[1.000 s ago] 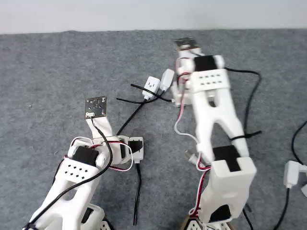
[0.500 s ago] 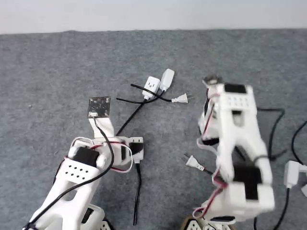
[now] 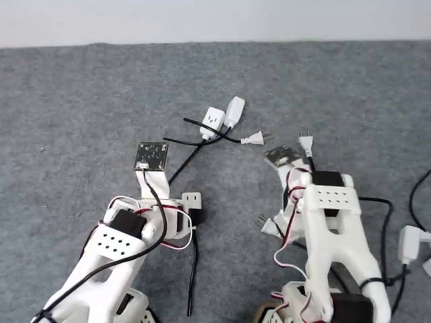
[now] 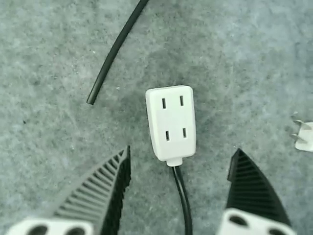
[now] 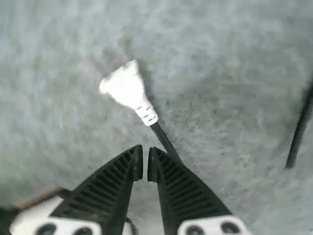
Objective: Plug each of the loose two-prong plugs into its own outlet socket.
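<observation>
The counter [image 3: 60, 101] is covered in grey matt cloth, felt-like and slightly fuzzy. The socket [image 4: 171, 122] is smooth white plastic with a faint sheen. Its cord [image 4: 182, 196] has a smooth black jacket that looks rubbery. The plug [image 5: 128, 90] is white moulded plastic, ridged at its collar. A second plug [image 4: 304, 137] shows pale, metal-looking prongs. The left end effector [image 4: 182, 154] and right end effector [image 5: 145, 152] have black matt plastic fingers [image 4: 105, 196], ribbed on their inner faces. The arms [image 3: 330, 222] are matt white plastic shells.
</observation>
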Robot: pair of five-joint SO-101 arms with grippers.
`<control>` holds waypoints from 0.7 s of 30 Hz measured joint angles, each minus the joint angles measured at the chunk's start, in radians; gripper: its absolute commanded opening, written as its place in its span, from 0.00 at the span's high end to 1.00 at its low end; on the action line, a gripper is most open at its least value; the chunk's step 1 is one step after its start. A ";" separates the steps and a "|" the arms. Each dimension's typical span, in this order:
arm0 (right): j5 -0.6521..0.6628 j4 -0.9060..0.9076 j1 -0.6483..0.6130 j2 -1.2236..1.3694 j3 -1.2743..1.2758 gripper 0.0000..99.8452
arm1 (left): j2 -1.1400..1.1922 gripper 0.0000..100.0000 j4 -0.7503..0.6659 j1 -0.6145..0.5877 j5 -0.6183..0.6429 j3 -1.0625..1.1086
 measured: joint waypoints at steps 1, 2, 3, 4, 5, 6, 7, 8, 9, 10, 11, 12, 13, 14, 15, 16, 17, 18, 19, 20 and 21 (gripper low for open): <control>0.071 0.003 0.003 0.000 0.000 0.96 | 0.000 0.69 0.000 0.000 0.000 0.000; 0.138 0.003 0.008 0.000 0.000 0.95 | 0.000 0.69 0.000 0.000 0.000 0.000; 0.201 0.003 0.014 0.000 0.000 0.93 | 0.000 0.69 0.000 0.000 0.000 0.000; 0.253 0.003 0.018 0.000 0.000 0.90 | 0.000 0.69 0.000 0.000 0.000 0.000; 0.295 0.003 0.018 0.000 0.000 0.86 | 0.000 0.69 0.000 0.000 0.000 0.000; 0.316 0.003 0.018 0.000 0.000 0.83 | 0.000 0.69 0.000 0.000 0.000 0.000; 0.327 -0.002 0.018 0.000 0.000 0.81 | 0.000 0.69 0.000 0.000 0.000 0.000; 0.331 -0.012 0.018 0.003 0.000 0.79 | 0.000 0.69 0.000 0.000 0.000 0.000; 0.333 -0.023 0.018 0.014 0.000 0.79 | 0.000 0.69 0.000 0.000 0.000 0.000; 0.331 -0.040 0.017 0.032 0.000 0.80 | 0.000 0.69 0.000 0.000 0.000 0.000; 0.313 -0.063 0.017 0.055 0.000 0.81 | 0.000 0.69 0.000 0.000 0.000 0.000; 0.288 -0.092 0.017 0.081 0.000 0.83 | 0.000 0.69 0.000 0.000 0.000 0.000; 0.262 -0.121 0.017 0.112 0.000 0.84 | 0.000 0.69 0.000 0.000 0.000 0.000; 0.238 -0.149 0.017 0.146 0.000 0.86 | 0.000 0.69 0.000 0.000 0.000 0.000; 0.219 -0.175 0.017 0.178 0.000 0.87 | 0.000 0.69 0.000 0.000 0.000 0.000; 0.204 -0.190 0.017 0.209 0.000 0.88 | 0.000 0.69 0.000 0.000 0.000 0.000; 0.198 -0.199 0.021 0.233 -0.005 0.89 | 0.000 0.69 0.000 0.000 0.000 0.000; 0.192 -0.201 0.031 0.244 -0.012 0.90 | 0.000 0.69 0.000 0.000 0.000 0.000; 0.190 -0.190 0.043 0.252 -0.023 0.90 | 0.000 0.69 0.000 0.002 0.000 0.000; 0.189 -0.183 0.054 0.256 -0.029 0.90 | 0.000 0.69 0.000 0.003 0.000 0.000; 0.189 -0.175 0.063 0.258 -0.031 0.90 | 0.000 0.69 0.000 0.003 0.000 0.000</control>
